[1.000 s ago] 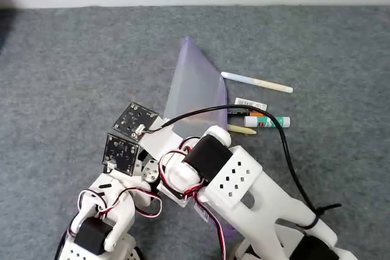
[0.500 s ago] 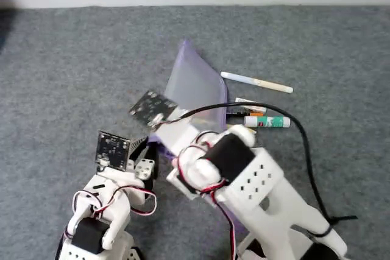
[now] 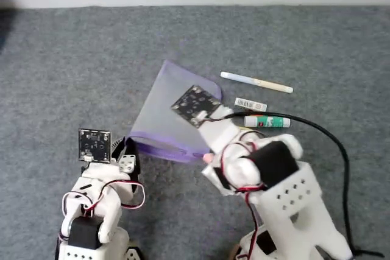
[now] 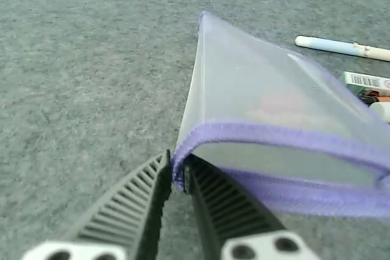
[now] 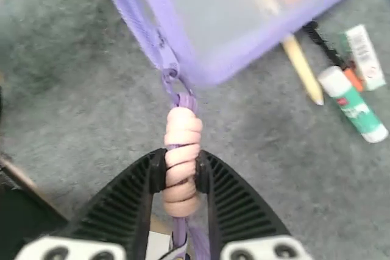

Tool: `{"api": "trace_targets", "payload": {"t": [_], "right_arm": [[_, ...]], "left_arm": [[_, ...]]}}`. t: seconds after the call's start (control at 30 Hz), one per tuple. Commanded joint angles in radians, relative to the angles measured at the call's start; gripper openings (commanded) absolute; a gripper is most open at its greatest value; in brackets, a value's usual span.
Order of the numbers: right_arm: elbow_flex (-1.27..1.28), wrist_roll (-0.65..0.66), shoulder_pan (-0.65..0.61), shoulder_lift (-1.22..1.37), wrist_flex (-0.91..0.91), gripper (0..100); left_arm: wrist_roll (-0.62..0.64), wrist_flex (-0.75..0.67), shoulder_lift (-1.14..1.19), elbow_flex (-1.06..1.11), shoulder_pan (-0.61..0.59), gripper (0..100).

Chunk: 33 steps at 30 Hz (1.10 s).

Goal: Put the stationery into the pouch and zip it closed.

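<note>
Left end effector [image 4: 177, 172] pinches the pouch [image 4: 262, 101] corner, right end effector [image 5: 180, 161] clamps its pull [image 5: 183, 127]; pen [image 3: 256, 82] and glue stick [image 3: 268, 122] lie beside.

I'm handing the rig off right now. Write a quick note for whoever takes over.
Left gripper: shut on the pouch corner.
Right gripper: shut on the pink zipper pull.
Pen and glue stick lie on the table beside the pouch; pencil at its edge.
Done: pouch gripped at both ends.
Left: load the stationery, zip it closed.
</note>
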Motion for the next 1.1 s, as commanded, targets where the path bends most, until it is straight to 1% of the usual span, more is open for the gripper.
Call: {"api": "trace_targets", "payload": {"t": [0.0, 0.17, 0.27, 0.4, 0.47, 0.57, 0.63, 0.8, 1.07], "right_arm": [[-0.006, 0.038, 0.077, -0.050, 0.036, 0.8], [-0.006, 0.040, 0.087, -0.102, 0.016, 0.8], [-0.006, 0.040, 0.088, -0.134, 0.002, 0.8], [-0.006, 0.040, 0.088, -0.157, 0.004, 0.8], [-0.006, 0.040, 0.087, -0.165, 0.010, 0.8], [-0.006, 0.040, 0.084, -0.173, 0.012, 0.8], [-0.006, 0.040, 0.084, -0.179, 0.013, 0.8], [-0.006, 0.040, 0.082, -0.189, 0.025, 0.8], [-0.006, 0.041, 0.081, -0.189, 0.036, 0.8]], "left_arm": [[0.000, 0.008, 0.000, -0.002, -0.017, 1], [0.000, 0.008, 0.000, -0.007, -0.002, 1], [0.000, 0.035, -0.005, -0.024, 0.057, 1], [0.002, 0.035, -0.005, -0.062, 0.124, 2], [0.003, 0.035, -0.005, -0.067, 0.138, 7], [0.008, 0.035, -0.003, -0.061, 0.132, 19], [0.032, 0.035, 0.000, -0.061, 0.127, 23], [0.037, 0.011, 0.000, -0.031, 0.133, 19], [0.034, -0.161, 0.000, 0.031, 0.135, 9]]}}
